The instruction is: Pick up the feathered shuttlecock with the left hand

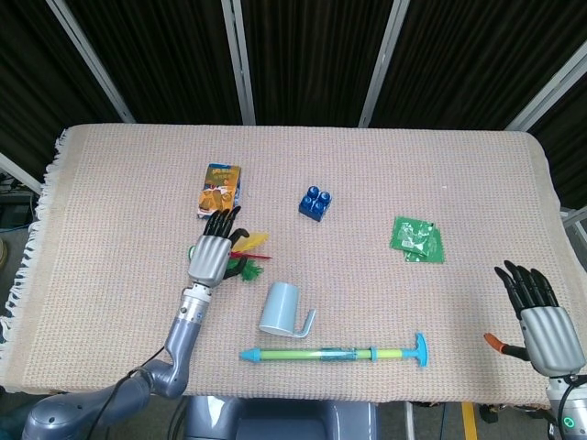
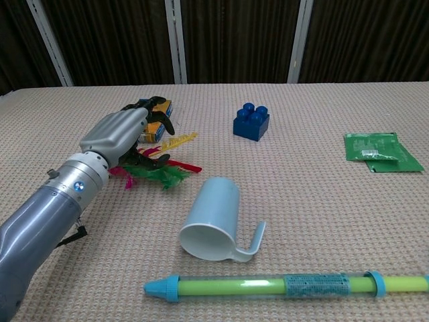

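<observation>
I see my left hand [image 2: 124, 134] over the shuttlecock [image 2: 161, 176]; cup [image 2: 211, 218] to its right, tube [image 2: 281, 285] nearest me.

Your shuttlecock [image 1: 248, 257] [image 2: 159, 172] is lying flat on the cloth, its red, yellow and green feathers splaying out rightward.

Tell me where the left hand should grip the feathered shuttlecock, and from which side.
Probably from above. The feathered shuttlecock lies flat on the cloth, feathers fanned toward the blue cup. The left hand hovers over its hidden base end, so closing there, where the feathers converge, looks firmer than pinching loose feather tips.
</observation>
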